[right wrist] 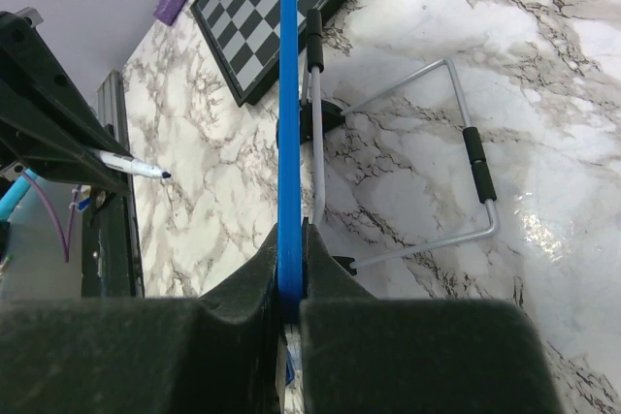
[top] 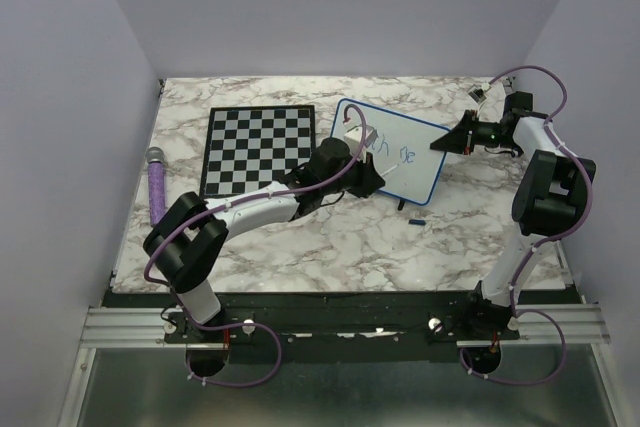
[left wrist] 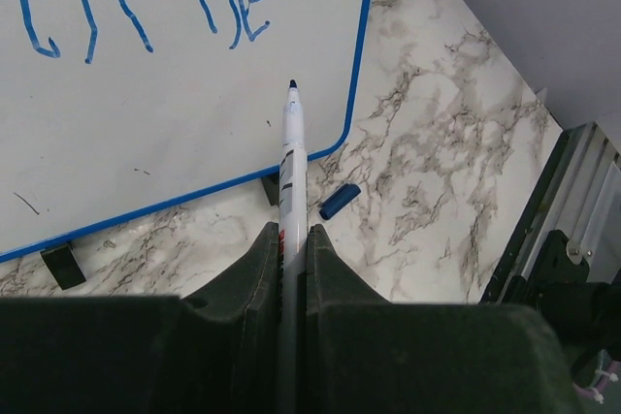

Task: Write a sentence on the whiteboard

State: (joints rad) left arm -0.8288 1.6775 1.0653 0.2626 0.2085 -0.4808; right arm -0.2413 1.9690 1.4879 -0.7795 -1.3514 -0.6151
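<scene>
The blue-framed whiteboard (top: 392,162) stands tilted on the marble table right of the chessboard. Blue handwritten letters (left wrist: 146,12) on it read "th ne"; the start of the sentence runs past the left edge of the left wrist view. My left gripper (left wrist: 293,235) is shut on a white marker (left wrist: 291,157). Its blue tip points at the board's lower right part and, in the right wrist view, the marker tip (right wrist: 160,174) stands off the board. My right gripper (right wrist: 303,230) is shut on the whiteboard's blue frame edge (right wrist: 288,94) at the board's right side.
A black-and-white chessboard (top: 258,150) lies left of the whiteboard. A purple handle-like object (top: 157,185) lies near the table's left edge. The blue marker cap (left wrist: 340,201) lies on the table below the board's corner. The board's wire stand (right wrist: 437,167) props it from behind.
</scene>
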